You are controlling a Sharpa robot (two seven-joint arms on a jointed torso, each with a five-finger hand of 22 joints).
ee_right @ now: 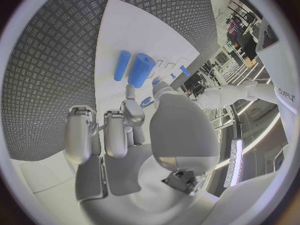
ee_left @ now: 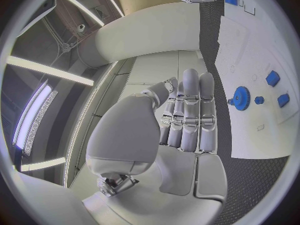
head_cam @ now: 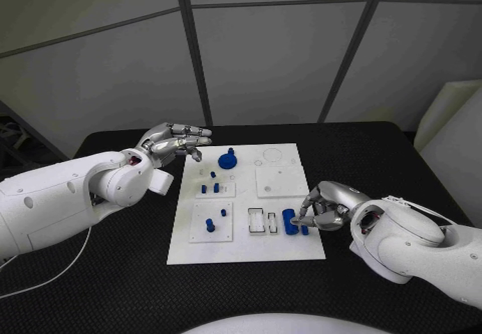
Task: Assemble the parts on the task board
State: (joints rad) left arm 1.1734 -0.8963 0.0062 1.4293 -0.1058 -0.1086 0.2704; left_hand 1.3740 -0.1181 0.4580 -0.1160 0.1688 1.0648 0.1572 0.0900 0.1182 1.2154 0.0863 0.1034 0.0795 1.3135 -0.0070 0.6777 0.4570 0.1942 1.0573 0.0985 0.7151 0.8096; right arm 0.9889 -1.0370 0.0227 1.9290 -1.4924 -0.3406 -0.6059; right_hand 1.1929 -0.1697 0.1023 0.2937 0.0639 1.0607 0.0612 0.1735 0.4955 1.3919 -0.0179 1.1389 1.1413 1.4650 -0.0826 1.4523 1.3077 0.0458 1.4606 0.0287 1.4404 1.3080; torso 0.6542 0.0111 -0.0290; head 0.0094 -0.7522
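Right hand [head_cam: 323,207], empty with fingers curled beside blue cylinder [head_cam: 289,221] on board [head_cam: 281,250]: approach squarely, grip mid-length; left hand [head_cam: 173,142] released.

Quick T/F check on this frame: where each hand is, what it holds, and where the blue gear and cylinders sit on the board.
1. The left hand hovers by the task board's far left edge, holding nothing. True.
2. The blue gear is held in the left hand. False: it sits on the board, apart from that hand.
3. The right hand is at the board's right edge, beside the two blue cylinders. True.
4. The two blue cylinders stand upright at the board's far left corner. False: they lie side by side near its right edge.
5. The right hand has lifted a cylinder clear of the board. False: both cylinders lie on the board.
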